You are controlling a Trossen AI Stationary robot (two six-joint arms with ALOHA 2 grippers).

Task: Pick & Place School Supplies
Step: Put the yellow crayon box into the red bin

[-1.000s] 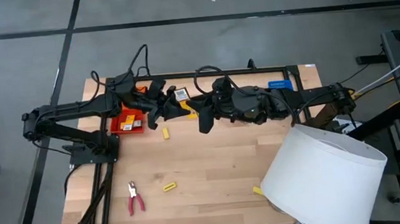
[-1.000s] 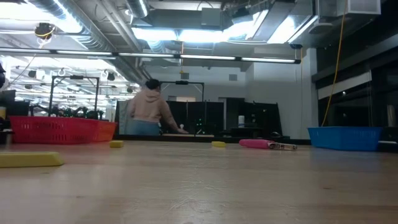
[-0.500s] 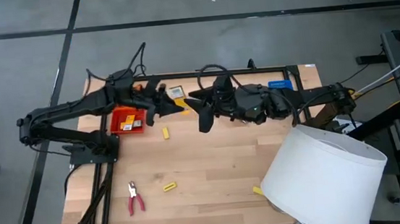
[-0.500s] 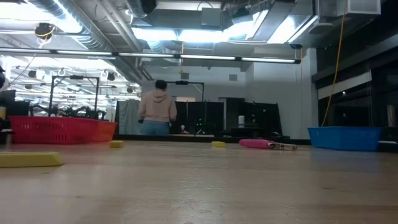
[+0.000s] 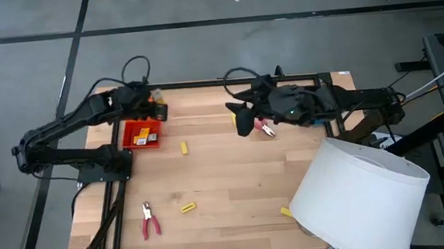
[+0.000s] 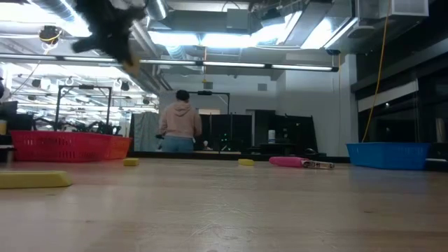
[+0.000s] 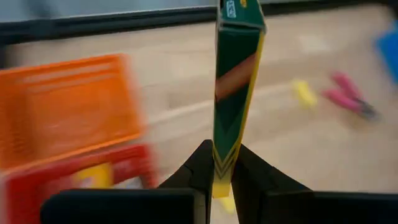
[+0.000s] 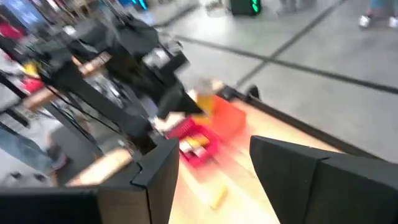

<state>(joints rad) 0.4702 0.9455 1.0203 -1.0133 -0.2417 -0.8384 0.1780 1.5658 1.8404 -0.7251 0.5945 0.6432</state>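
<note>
My left gripper (image 7: 225, 158) is shut on a green-and-yellow pack (image 7: 235, 87). It hangs high over the far left of the table (image 5: 159, 112), beside the orange tray (image 5: 141, 134); the low view shows it at the upper left (image 6: 112, 28). My right gripper (image 5: 242, 125) stands open with nothing between its fingers (image 8: 214, 168), near the far middle, next to pink-handled pliers (image 5: 267, 129) lying flat. A second pair of pliers (image 5: 148, 220) and small yellow blocks (image 5: 183, 147), (image 5: 187, 207), (image 5: 284, 212) lie on the wood. My left gripper pinches one narrow end of the pack (image 7: 222, 167) between its two fingers. The pack sticks out straight beyond the fingertips, its broad faces against the fingers. It is lifted clear of the table and the tray.
A red tray (image 7: 62, 118) holds a yellow pack (image 5: 146, 135). A big white cylinder (image 5: 361, 197) fills the near right corner. A blue tray (image 6: 388, 154) stands at the far right. The table's near middle is bare wood with scattered blocks. A person stands in the room beyond (image 6: 180, 126).
My left gripper has gone from the far middle toward the table's left edge, carrying the pack down and away to beside the orange tray. My right gripper has drawn back toward the right edge, uncovering the pink pliers.
</note>
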